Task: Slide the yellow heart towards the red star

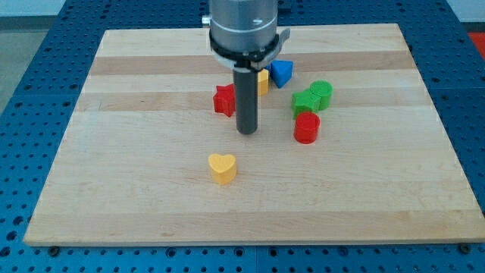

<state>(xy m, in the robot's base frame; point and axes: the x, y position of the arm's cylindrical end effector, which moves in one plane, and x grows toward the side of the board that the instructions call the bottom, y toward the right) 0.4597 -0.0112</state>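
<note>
Here the yellow heart (222, 167) sits alone on the pale wooden counter (114, 182), its lobes toward the view's top and its point toward the view's bottom. Its top face is a bright, even yellow, and its side wall a darker, orange-tinged yellow. It stands flat and touches nothing.

Taking the red star (223, 100) as the landmark: the heart lies well apart from it, almost straight toward the view's bottom. My tip (248, 132) is just to the view's right of the star and a little lower, between the star and the heart but nearer the star; whether the rod touches the star I cannot tell. The arm carries no pincer, only the dark rod, and it has hold of nothing.

The rod and its grey mount cover part of the star's right side and most of a second yellow block (263, 80) up and to the star's right, whose shape cannot be made out. A blue block (282, 73) sits further right of that, its shape unclear. Right of the star stand two green blocks (313, 97), pressed together so their outlines merge, and a red cylinder (306, 128) just below them. The mount is cut off by the view's top edge.
</note>
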